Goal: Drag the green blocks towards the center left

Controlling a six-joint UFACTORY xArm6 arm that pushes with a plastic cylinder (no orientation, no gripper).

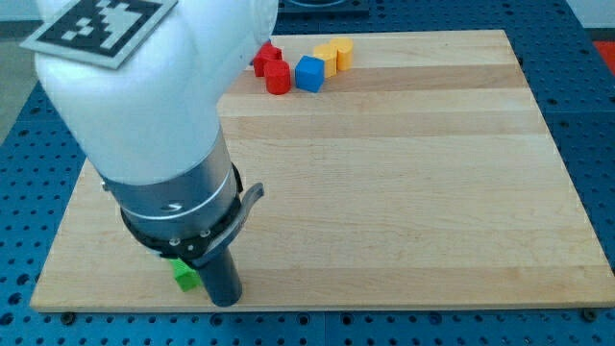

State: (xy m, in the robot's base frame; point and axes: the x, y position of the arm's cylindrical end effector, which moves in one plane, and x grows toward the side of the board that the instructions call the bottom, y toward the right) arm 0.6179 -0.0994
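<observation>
Where my tip rests, green cube touching.

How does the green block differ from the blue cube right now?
The green block lies at the view's bottom left, largely hidden under the arm, right beside my tip; the blue cube sits at the view's top, in full view, far from the tip. The green block stands alone; the blue cube is packed between a red block and a yellow block. Both rest on the board.

Pale wooden board on a blue perforated table top, evenly lit.
</observation>
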